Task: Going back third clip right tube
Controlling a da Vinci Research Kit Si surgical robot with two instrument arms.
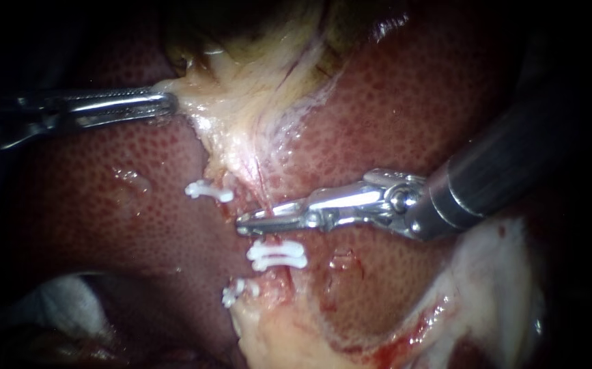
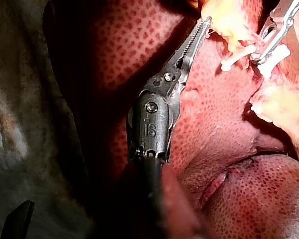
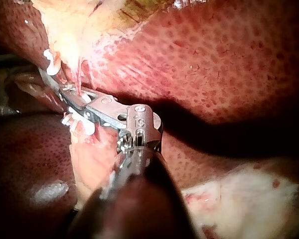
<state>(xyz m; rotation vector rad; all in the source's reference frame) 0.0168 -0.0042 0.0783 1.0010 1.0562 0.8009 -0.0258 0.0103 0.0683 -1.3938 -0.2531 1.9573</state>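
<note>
— Where the liver (image 1: 412, 102) meets pale tissue (image 1: 275, 342) at its near edge, what is hard to make out?

— The lowest clip (image 1: 237, 292). It is white and half sunk in that tissue, so its outline is unclear.

— And beyond it?

— The middle clip (image 1: 276, 255) shows whole: white, two bars lying crosswise at the liver's middle. Just past it lies the right instrument (image 1: 242, 223), a narrow gap between its jaws, the tube and a white clip inside it. The tube between them is partly hidden.

— Farther still?

— The upper clip (image 1: 208, 192) sits near the jaw tips, not touching. Toward the liver's far edge, the left instrument (image 1: 171, 102) clamps yellowish tissue (image 1: 255, 89), and its shaft fades into darkness.
</note>
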